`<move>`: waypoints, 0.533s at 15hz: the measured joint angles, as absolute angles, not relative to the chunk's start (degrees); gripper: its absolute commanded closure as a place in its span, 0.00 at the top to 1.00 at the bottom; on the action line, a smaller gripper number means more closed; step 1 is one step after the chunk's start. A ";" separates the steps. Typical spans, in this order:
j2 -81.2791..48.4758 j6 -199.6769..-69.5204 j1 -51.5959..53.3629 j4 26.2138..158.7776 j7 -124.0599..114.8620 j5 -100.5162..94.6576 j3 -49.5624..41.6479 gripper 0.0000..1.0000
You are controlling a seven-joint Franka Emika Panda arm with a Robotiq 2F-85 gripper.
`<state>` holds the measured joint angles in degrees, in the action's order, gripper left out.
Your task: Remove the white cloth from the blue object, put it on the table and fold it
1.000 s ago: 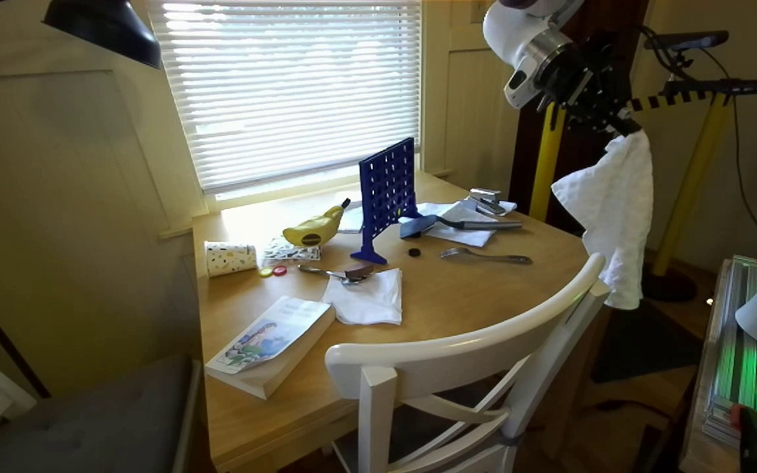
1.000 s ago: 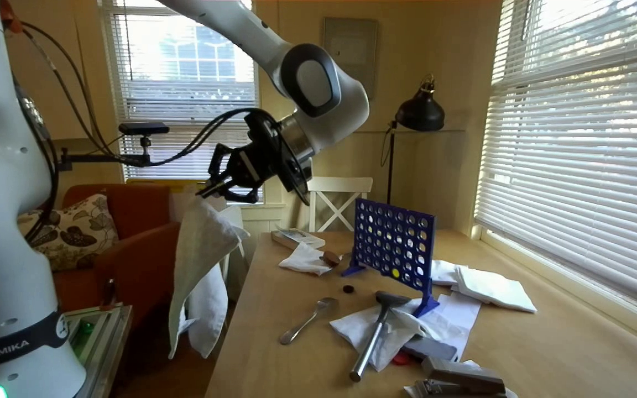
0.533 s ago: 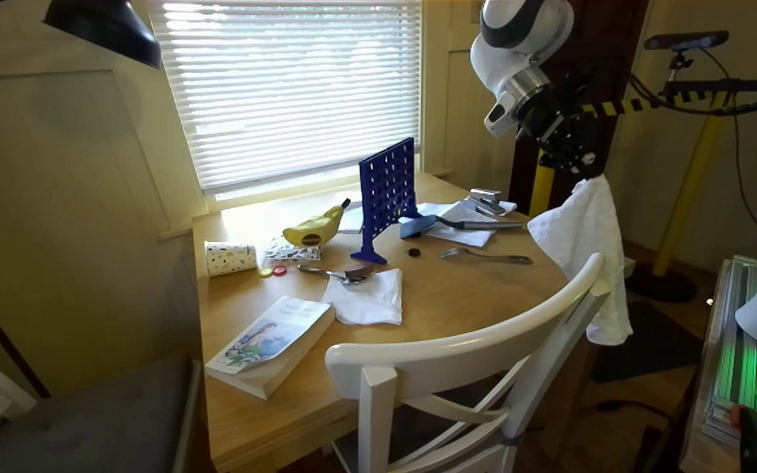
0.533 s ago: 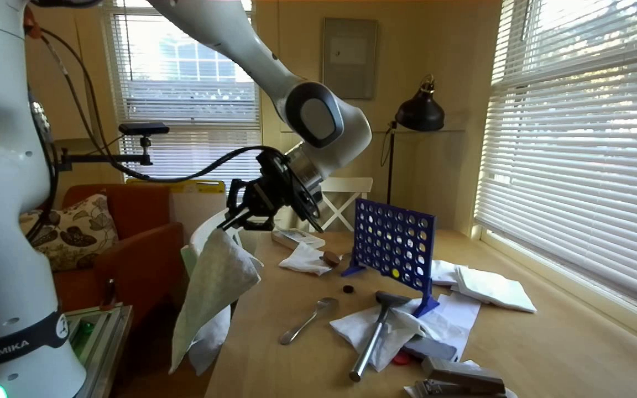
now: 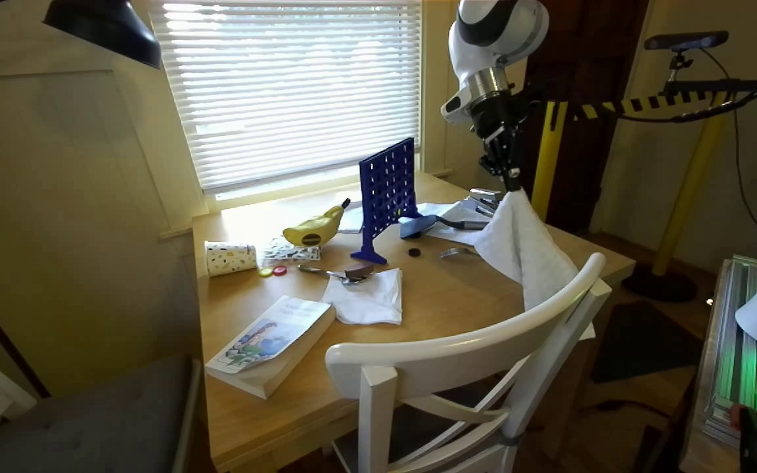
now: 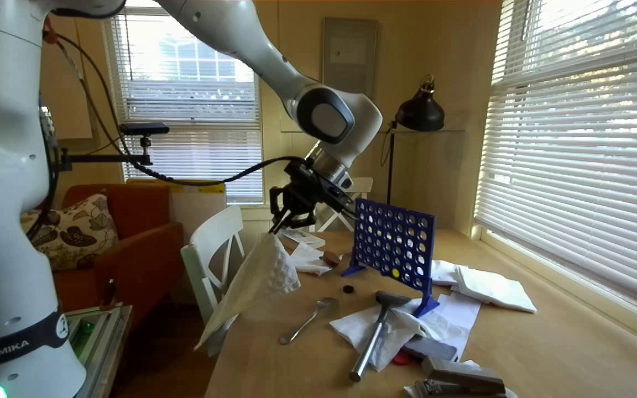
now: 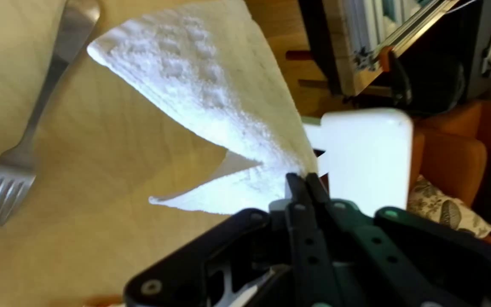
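Currently the end effector (image 7: 301, 177) pinches white cloth (image 5: 523, 246); the blue rack (image 5: 387, 186) holds a yellow disc (image 6: 396, 273).

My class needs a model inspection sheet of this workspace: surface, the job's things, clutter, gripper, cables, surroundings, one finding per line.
Surface: light-brown wooden table.
Job's things: white cloth off the blue rack, hanging, not yet folded; whether it touches the table, cannot tell. The blue rack stands upright on the table.
Clutter: fork, book, banana-shaped yellow pouch and stapler on the table.
Gripper: shut on the white cloth's upper end.
Cables: black cable sags in mid-air below the robot arm.
Surroundings: white chair at the table, orange armchair, black lamp, window blinds.
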<state>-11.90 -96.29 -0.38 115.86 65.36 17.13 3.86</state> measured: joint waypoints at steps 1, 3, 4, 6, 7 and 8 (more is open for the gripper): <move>-12.16 -99.01 -0.21 115.01 65.04 17.76 4.16 0.01; -12.64 -104.32 0.16 113.56 64.56 18.10 4.69 0.01; -12.88 -106.98 0.37 112.99 64.43 18.10 4.89 0.01; -13.28 -112.87 0.75 112.17 64.17 17.91 5.22 0.01; -13.44 -115.90 0.96 112.06 63.93 17.82 5.28 0.01; -13.68 -118.84 1.15 112.05 63.49 17.64 5.33 0.01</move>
